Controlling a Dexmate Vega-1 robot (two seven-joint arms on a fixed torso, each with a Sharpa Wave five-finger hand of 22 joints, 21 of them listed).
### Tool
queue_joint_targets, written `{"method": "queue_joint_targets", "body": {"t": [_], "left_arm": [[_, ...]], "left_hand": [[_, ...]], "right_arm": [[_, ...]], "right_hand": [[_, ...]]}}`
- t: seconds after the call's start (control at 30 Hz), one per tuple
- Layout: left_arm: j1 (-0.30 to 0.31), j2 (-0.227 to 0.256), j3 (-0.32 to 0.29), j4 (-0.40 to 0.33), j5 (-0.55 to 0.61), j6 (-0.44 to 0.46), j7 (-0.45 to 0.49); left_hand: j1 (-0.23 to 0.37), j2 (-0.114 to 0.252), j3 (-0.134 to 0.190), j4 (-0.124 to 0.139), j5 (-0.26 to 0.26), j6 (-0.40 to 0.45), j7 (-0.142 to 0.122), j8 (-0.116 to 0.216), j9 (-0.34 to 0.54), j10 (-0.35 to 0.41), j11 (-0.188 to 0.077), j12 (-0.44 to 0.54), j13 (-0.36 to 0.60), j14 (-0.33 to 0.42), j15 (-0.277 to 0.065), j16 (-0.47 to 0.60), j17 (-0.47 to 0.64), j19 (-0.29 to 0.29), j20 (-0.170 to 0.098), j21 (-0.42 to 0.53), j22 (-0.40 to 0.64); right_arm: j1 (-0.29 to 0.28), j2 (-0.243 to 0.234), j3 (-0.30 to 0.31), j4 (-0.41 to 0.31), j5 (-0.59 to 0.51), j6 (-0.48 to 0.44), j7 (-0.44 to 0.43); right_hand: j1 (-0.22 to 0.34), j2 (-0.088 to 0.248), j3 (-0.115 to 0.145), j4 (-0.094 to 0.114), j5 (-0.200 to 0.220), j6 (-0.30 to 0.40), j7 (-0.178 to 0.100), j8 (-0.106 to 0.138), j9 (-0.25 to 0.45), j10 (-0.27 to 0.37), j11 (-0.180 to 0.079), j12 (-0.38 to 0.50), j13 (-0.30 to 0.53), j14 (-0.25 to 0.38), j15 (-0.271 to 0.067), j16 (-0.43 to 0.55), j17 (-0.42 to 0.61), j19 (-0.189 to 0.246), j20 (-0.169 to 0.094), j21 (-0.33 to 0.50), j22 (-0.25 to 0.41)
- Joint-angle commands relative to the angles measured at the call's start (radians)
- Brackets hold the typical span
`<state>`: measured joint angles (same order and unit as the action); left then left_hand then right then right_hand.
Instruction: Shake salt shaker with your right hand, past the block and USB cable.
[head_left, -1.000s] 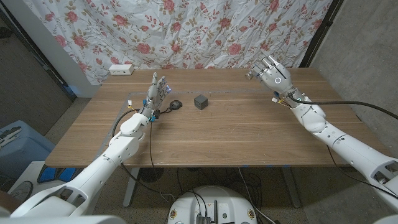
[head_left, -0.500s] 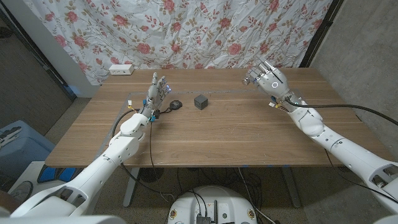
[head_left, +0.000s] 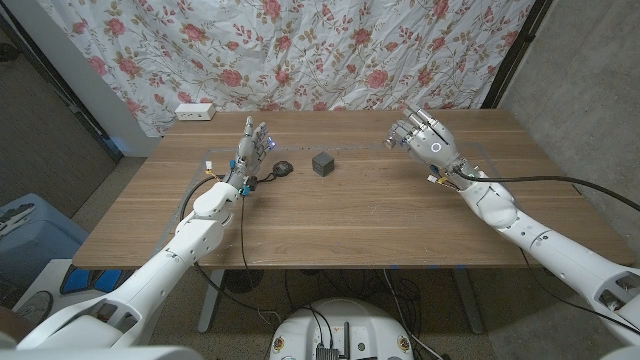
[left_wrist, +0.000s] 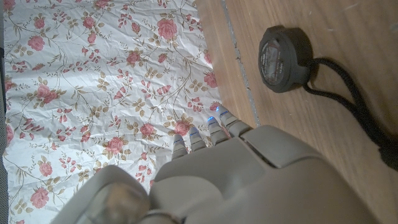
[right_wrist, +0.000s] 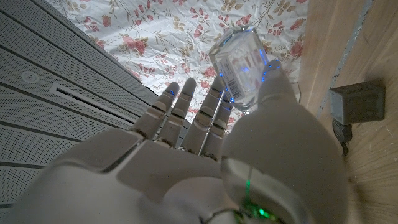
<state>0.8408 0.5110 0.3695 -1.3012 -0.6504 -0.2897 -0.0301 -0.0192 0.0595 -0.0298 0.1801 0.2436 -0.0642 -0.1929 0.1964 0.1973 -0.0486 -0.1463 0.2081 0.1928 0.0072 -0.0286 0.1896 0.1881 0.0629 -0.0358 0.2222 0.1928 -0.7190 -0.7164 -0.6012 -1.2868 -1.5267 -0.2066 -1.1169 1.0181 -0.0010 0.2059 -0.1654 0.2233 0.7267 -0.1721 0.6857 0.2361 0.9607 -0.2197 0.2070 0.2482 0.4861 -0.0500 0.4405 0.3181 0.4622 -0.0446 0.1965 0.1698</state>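
Observation:
My right hand (head_left: 428, 141) is raised above the table's back right and holds a clear glass salt shaker (head_left: 399, 130) between thumb and fingers. In the right wrist view the salt shaker (right_wrist: 241, 67) sticks out past my right hand (right_wrist: 205, 168), tilted. A dark grey block (head_left: 322, 163) sits on the wood left of that hand, also seen as the block (right_wrist: 364, 106). A black USB cable (head_left: 281, 168) with a round puck lies left of the block; the cable puck (left_wrist: 283, 50) is close to my left hand (left_wrist: 249, 168). My left hand (head_left: 252, 146) stands upright, fingers apart, holding nothing.
A white power strip (head_left: 195, 111) lies at the table's back left edge. A flowered curtain (head_left: 300, 50) hangs behind the wooden table (head_left: 350, 220). A blue bin (head_left: 25, 235) stands on the floor to the left.
My right hand has carried the salt shaker left and slightly down, nearer the block. The left arm, block and cable have not moved.

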Motion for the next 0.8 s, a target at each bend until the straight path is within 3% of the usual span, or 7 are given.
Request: {"method": "queue_joint_targets", "body": {"t": [0.03, 0.8], "left_arm": [[0.0, 0.0, 0.0, 0.0, 0.0, 0.0, 0.0], [0.0, 0.0, 0.0, 0.0, 0.0, 0.0, 0.0]], "left_hand": [[0.0, 0.101, -0.002, 0.006, 0.004, 0.004, -0.008, 0.005, 0.006, 0.0, -0.01, 0.004, 0.004, 0.001, -0.106, 0.005, 0.006, 0.005, -0.024, 0.005, 0.005], [0.0, 0.101, -0.002, 0.006, 0.004, 0.003, -0.008, 0.004, 0.006, 0.0, -0.009, 0.004, 0.004, 0.002, -0.105, 0.005, 0.006, 0.005, -0.024, 0.005, 0.005]], "right_arm": [[-0.044, -0.014, -0.027, -0.023, 0.0, 0.008, 0.0], [-0.087, -0.035, -0.064, -0.068, 0.005, 0.051, 0.0]], "right_hand": [[0.089, 0.077, 0.003, 0.004, -0.005, 0.06, -0.051, 0.034, 0.03, -0.005, -0.003, 0.003, 0.003, 0.005, -0.146, 0.002, 0.003, 0.003, -0.018, 0.003, 0.004], [0.089, 0.079, 0.004, 0.007, -0.01, 0.058, -0.051, 0.036, 0.031, -0.01, -0.003, 0.001, 0.001, 0.003, -0.146, -0.001, 0.005, 0.003, -0.018, 0.003, 0.004]]}}
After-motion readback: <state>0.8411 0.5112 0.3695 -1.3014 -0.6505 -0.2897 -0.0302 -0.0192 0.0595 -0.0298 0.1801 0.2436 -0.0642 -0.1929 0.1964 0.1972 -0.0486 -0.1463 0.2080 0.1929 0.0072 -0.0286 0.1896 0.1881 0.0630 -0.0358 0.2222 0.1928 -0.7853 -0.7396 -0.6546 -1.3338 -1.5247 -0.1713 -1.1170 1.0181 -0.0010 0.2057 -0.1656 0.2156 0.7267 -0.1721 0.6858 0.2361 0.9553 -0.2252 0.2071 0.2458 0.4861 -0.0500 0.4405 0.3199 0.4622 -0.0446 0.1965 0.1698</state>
